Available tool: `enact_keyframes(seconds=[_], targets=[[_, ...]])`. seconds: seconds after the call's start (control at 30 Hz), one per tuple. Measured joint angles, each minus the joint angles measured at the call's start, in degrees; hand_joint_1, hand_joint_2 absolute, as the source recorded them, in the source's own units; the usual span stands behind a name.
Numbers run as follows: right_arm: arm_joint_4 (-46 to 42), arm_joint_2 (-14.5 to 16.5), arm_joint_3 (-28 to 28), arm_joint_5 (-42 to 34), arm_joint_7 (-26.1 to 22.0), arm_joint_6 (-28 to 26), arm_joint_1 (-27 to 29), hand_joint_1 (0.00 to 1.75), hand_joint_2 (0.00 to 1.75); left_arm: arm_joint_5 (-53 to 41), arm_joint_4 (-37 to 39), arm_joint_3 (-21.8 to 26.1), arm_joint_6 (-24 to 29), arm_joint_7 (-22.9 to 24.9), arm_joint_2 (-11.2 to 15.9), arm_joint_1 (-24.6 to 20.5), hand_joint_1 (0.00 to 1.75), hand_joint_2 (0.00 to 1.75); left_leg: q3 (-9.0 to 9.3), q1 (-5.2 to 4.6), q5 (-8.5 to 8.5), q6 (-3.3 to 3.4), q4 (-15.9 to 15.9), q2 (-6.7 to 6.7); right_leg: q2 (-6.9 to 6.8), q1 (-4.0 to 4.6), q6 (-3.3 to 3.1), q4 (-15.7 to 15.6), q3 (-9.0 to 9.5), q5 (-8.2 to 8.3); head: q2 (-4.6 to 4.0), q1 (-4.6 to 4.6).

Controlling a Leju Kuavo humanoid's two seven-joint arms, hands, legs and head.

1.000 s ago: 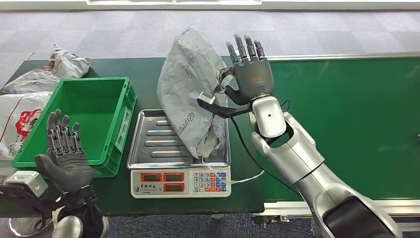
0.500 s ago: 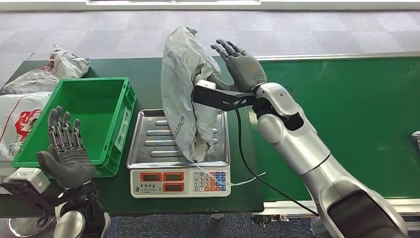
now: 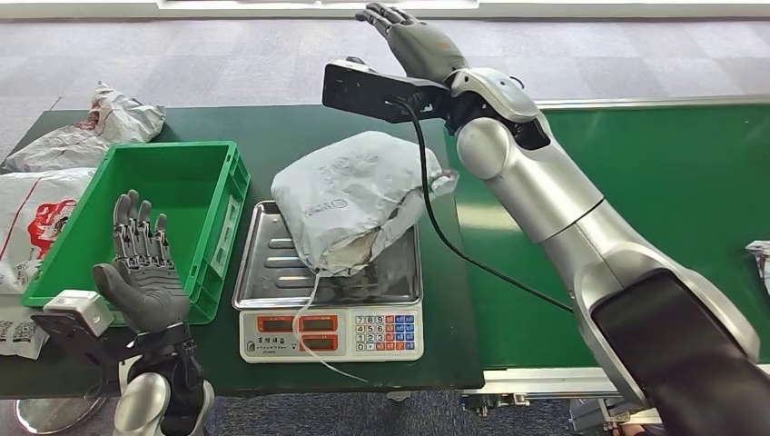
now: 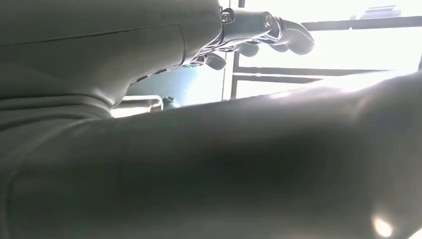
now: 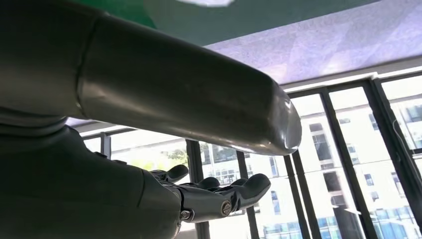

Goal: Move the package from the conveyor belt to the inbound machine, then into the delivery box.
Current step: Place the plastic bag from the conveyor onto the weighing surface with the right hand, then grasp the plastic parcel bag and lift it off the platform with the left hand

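Note:
The grey plastic package (image 3: 352, 198) lies flat on the steel tray of the scale (image 3: 281, 283), its far end hanging over the tray's back edge. My right hand (image 3: 410, 36) is raised above and behind it, fingers spread, holding nothing; its thumb (image 5: 199, 94) and fingers (image 5: 224, 195) stand apart against the windows. My left hand (image 3: 138, 271) hovers palm up at the near edge of the green crate (image 3: 218, 200), fingers apart and empty. The left wrist view shows its fingertips (image 4: 278, 35) against bright windows.
The green conveyor belt (image 3: 654, 209) runs off to the right. Other bagged parcels (image 3: 82, 136) lie on the table left of the crate. A white strap trails from the package over the scale's display. A small item (image 3: 759, 254) sits at the belt's right edge.
The package, held upright on the tray by my right hand, has been let go and dropped flat onto the scale. My right hand has risen up and away. My left hand moved slightly forward.

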Motion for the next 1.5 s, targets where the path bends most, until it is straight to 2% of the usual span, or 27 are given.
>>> enact_keyframes(seconds=[0.27, 0.43, 0.7, 0.73, 0.8, 0.87, 0.93, 1.0, 1.07, 1.17, 1.27, 1.37, 1.5], targets=[[2.28, 0.45, 1.69, 0.28, 0.52, 0.07, -1.07, 0.00, 0.00, -0.03, 0.34, 0.00, 0.19, -0.07, 0.02, -0.01, 0.00, 0.00, 0.00, 0.00, 0.00, 0.00, 0.00, 0.02, 0.00, 0.00, 0.00, 0.00, 0.00, 0.00, 0.00, 0.00], [6.39, 1.69, 3.76, 0.65, 1.83, -3.20, -2.11, 0.00, 0.00, -0.62, -0.43, 0.01, 1.09, -0.93, 0.10, 1.20, 0.00, 0.00, -0.02, 0.01, 0.01, 0.00, 0.00, -0.02, 0.00, 0.01, 0.00, 0.00, -0.01, 0.00, 0.00, -0.01], [10.89, 2.03, 4.80, -3.88, 0.31, -0.86, -9.73, 0.00, 0.00, -0.88, -1.18, 0.09, 1.12, -1.46, 0.26, 2.94, 0.00, 0.00, -0.08, -0.01, 0.03, 0.03, 0.01, -0.06, -0.07, -0.01, 0.00, 0.00, -0.07, 0.00, 0.00, -0.01], [10.49, 1.81, 4.78, -4.48, -0.45, -1.57, -10.10, 0.00, 0.00, -1.18, -1.36, 0.14, 1.22, -1.65, 0.27, 3.22, 0.00, 0.00, -0.07, -0.01, 0.03, 0.03, 0.01, -0.06, -0.07, -0.01, 0.00, -0.01, -0.08, 0.00, 0.00, -0.01], [6.72, 0.18, 4.29, -4.31, -2.44, -6.96, -8.76, 0.00, 0.00, -3.84, -1.80, 0.35, 1.64, -1.84, 0.40, 3.68, 0.00, 0.00, -0.03, 0.01, 0.03, 0.03, 0.04, -0.12, -0.09, 0.02, -0.01, -0.06, -0.10, -0.02, 0.00, -0.03], [-1.55, -3.60, 2.47, -1.45, -4.37, -16.15, -3.57, 0.00, 0.00, -9.65, -2.03, 0.52, 1.66, -1.00, 1.20, 3.62, 0.00, 0.00, 0.13, 0.10, -0.02, 0.05, 0.05, -0.41, -0.30, 0.13, 0.00, -0.20, 0.18, -0.15, 0.00, -0.02], [-12.49, -8.88, -1.21, 2.82, -6.56, -24.40, 5.93, 0.00, 0.00, -17.70, -1.72, 0.60, 1.09, 1.03, 2.81, 2.63, 0.00, 0.00, 0.60, 0.32, -0.23, 0.09, 0.02, -0.85, -0.73, 0.36, 0.06, -0.50, 0.81, -0.42, 0.00, 0.02], [-23.92, -13.79, -6.77, 7.07, -9.99, -30.62, 19.37, 0.00, 0.87, -26.73, -0.52, 0.74, 0.35, 3.72, 5.09, 0.21, 0.00, 0.87, 1.15, 0.53, -0.56, 0.14, -0.01, -1.27, -1.16, 0.60, 0.13, -0.80, 1.54, -0.74, 0.00, 0.11], [-34.84, -17.34, -13.18, 10.64, -13.64, -35.63, 34.42, 0.00, 1.75, -34.94, 2.02, 0.83, -1.69, 6.66, 7.97, -4.15, 0.00, 1.75, 1.29, 0.60, -0.72, 0.15, 0.01, -1.59, -1.45, 0.64, 0.16, -0.89, 1.85, -0.88, 0.00, 0.21], [-48.40, -21.62, -21.81, 11.97, -16.23, -40.41, 51.44, 0.00, 1.75, -43.59, 8.87, -0.70, -8.39, 9.99, 12.78, -14.34, 0.00, 1.75, 1.00, 0.55, -0.66, 0.09, 0.02, -1.66, -1.51, 0.57, 0.11, -0.82, 1.57, -0.84, 0.00, 0.24], [-57.96, -25.29, -28.08, 12.34, -18.01, -42.57, 62.95, 0.00, 1.75, -46.87, 17.03, -4.06, -13.58, 10.91, 16.64, -25.27, 0.00, 1.75, 0.89, 0.53, -0.67, 0.05, 0.00, -1.11, -1.02, 0.54, 0.01, -0.76, 1.56, -0.69, 0.00, 0.25], [-64.16, -27.44, -30.53, 15.13, -20.57, -46.17, 70.33, 0.00, 1.75, -47.34, 24.53, -8.88, -20.25, 11.65, 19.47, -35.12, 0.00, 1.75, 0.83, 0.51, -0.70, 0.04, -0.01, -0.47, -0.39, 0.52, 0.00, -0.74, 1.31, -0.55, 0.00, 0.24], [-68.31, -28.09, -30.78, 19.18, -21.67, -50.67, 74.46, 0.00, 1.75, -45.62, 33.37, -17.50, -28.57, 12.38, 21.28, -46.01, 0.00, 1.75, 0.82, 0.51, -0.70, 0.04, -0.02, -0.16, -0.11, 0.52, 0.01, -0.74, 1.20, -0.50, 0.00, 0.25]])
